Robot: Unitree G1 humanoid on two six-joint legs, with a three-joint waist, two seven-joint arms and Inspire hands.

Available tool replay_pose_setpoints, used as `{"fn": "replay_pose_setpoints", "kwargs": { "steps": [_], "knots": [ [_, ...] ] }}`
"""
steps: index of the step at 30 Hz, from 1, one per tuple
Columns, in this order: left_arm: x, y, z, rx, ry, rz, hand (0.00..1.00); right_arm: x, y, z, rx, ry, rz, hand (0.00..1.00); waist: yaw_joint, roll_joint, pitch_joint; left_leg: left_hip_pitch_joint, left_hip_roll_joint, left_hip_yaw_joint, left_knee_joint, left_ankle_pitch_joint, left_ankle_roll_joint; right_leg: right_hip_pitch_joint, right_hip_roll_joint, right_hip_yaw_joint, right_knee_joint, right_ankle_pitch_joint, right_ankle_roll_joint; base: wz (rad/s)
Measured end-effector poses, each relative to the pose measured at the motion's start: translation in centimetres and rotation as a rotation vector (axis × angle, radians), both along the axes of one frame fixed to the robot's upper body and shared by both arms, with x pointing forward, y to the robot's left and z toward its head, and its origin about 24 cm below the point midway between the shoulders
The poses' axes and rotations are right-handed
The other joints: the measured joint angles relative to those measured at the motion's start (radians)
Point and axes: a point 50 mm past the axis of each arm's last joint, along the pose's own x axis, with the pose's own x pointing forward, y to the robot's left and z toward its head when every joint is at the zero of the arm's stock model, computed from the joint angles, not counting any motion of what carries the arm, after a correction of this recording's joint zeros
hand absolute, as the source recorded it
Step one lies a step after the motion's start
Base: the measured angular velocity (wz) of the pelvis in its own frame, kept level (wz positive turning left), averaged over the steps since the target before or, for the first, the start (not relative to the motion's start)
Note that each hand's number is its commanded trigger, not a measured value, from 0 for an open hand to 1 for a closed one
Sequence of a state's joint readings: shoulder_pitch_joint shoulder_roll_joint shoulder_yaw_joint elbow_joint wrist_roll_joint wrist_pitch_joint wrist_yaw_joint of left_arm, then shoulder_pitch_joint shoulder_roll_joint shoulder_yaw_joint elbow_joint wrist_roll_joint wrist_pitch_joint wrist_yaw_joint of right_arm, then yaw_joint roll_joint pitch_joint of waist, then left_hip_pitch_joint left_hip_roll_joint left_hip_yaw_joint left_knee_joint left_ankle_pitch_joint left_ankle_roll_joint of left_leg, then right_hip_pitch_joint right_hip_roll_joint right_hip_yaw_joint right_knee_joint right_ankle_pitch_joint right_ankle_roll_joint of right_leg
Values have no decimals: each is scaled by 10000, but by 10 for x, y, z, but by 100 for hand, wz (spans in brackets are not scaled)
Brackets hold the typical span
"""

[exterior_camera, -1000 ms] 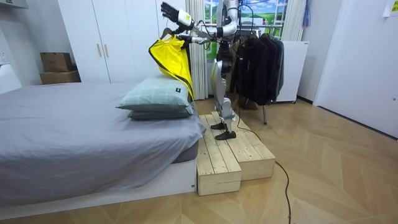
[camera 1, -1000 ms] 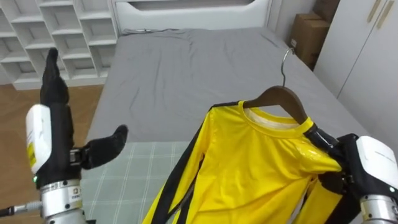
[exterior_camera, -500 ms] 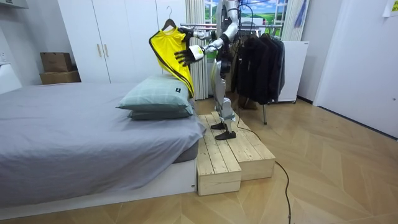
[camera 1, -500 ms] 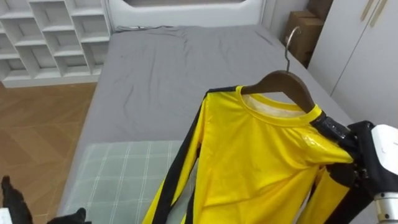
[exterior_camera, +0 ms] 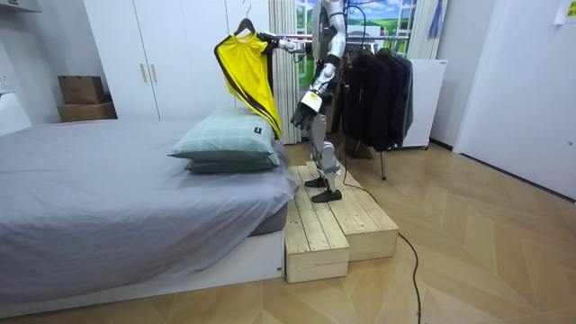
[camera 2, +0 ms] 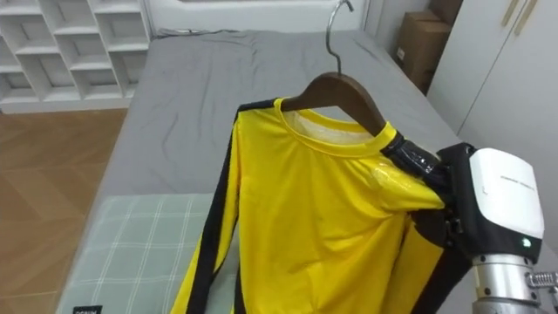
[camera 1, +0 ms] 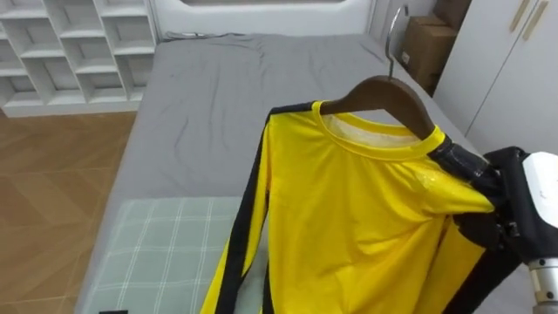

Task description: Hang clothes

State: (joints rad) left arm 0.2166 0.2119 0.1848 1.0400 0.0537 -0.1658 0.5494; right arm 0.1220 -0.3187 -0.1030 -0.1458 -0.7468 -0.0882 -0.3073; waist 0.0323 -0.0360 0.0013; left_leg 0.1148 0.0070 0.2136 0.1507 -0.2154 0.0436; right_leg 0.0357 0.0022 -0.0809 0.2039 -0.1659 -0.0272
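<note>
A yellow long-sleeved shirt (camera 1: 349, 218) with black trim hangs on a wooden hanger (camera 1: 384, 92) whose metal hook (camera 1: 397, 35) points up. My right hand (camera 1: 523, 196) is shut on the hanger's right end, through the shirt's shoulder. It holds the shirt up over the bed's foot end. In the room view the shirt (exterior_camera: 245, 67) hangs high in front of me, while my left hand (exterior_camera: 301, 112) hangs low by my hip, open and holding nothing.
A grey bed (camera 1: 218, 105) lies ahead with a checked pillow (camera 1: 166, 244) near me. White shelves (camera 1: 70, 44) stand far left, cardboard boxes (camera 1: 423, 48) far right. I stand on a wooden platform (exterior_camera: 337, 225). Behind me is a rack of dark clothes (exterior_camera: 373, 85).
My left hand has dropped from head height to my side. The right hand has lifted the hanger and shirt higher.
</note>
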Motion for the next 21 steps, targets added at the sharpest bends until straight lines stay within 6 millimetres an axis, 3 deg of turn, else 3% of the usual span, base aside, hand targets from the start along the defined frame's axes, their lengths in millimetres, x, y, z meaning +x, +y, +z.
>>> {"fn": "replay_pose_setpoints", "kwargs": {
  "steps": [5, 7, 21],
  "knots": [
    [-37, -3, -12, -930, 1422, 627, 0, -2, 6, 11, -22, -415, 283, 100, -13, -76, -59, 28, 6, 4, 3, -3, 2, 68, 0, -11, 0, 0, 0, 0],
    [-50, -5, -15, -1303, 1933, 1018, 0, -4, 6, 10, -32, -206, 358, 100, -13, -137, -32, 17, 2, 6, 13, -3, 3, 89, -1, -12, 8, 1, 0, 0],
    [-69, -16, -24, -3337, 2741, 1584, 0, -4, 13, 20, 198, 148, 879, 100, -30, -214, -27, -177, 17, 14, 1, -24, 32, -31, 4, -77, -28, 3, 2, 0]
  ]
}}
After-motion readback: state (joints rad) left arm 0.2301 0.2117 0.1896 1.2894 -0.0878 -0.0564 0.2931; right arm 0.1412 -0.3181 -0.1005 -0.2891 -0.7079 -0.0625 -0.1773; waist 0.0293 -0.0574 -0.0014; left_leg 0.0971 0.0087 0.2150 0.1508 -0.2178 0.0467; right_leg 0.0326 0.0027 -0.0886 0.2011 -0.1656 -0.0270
